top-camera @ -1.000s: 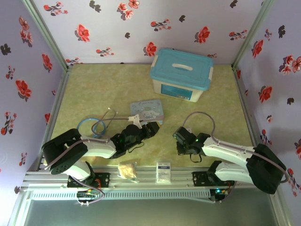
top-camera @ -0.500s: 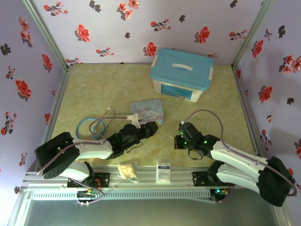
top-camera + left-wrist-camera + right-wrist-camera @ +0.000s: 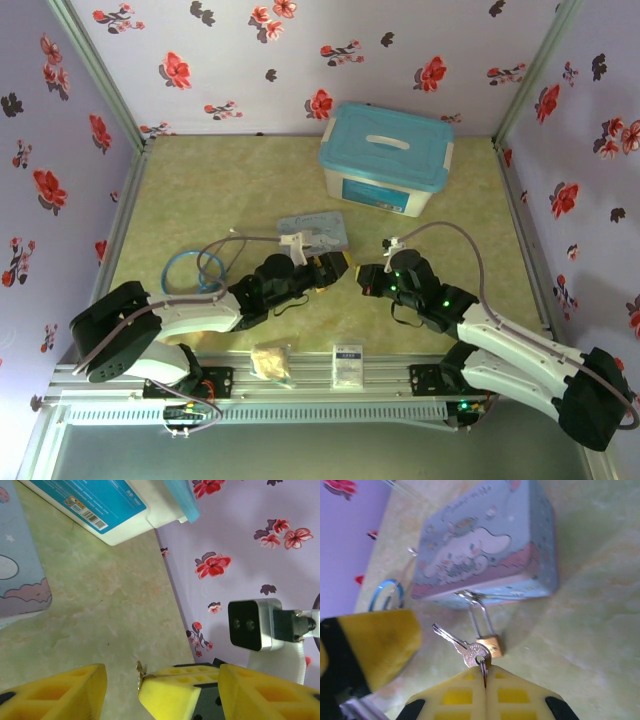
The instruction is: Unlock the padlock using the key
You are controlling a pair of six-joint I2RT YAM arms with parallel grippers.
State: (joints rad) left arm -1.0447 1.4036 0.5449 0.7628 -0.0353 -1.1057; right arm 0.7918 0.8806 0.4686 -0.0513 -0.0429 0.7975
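Brass-gold squarish padlock [image 3: 493, 645] lies on the mottled green bench [image 3: 590, 630] just in front of the pastel blue cartoon tin [image 3: 485, 545], its thin silvery shackle hooked at the tin's clasp. Slim silvery-grey metal key [image 3: 455, 640] sits just beside the padlock, head end pinched in the clenched right pincer [image 3: 484, 672]. Left pincer [image 3: 336, 267] is released, yellow pads apart, nothing in it, close to and facing the right one.

Step in hand, my read: key is picked up and being brought to the lock, insertion not yet done. Next calls for the left pincer to clamp the padlock body steady and for the key tip to be turned onto the keyhole. The key points sideways now, so aiming looks fiddly.

Versus a second ago: the right arm has swung in from near the bench edge toward the tin. The left pincer has risen a little and spread wider.
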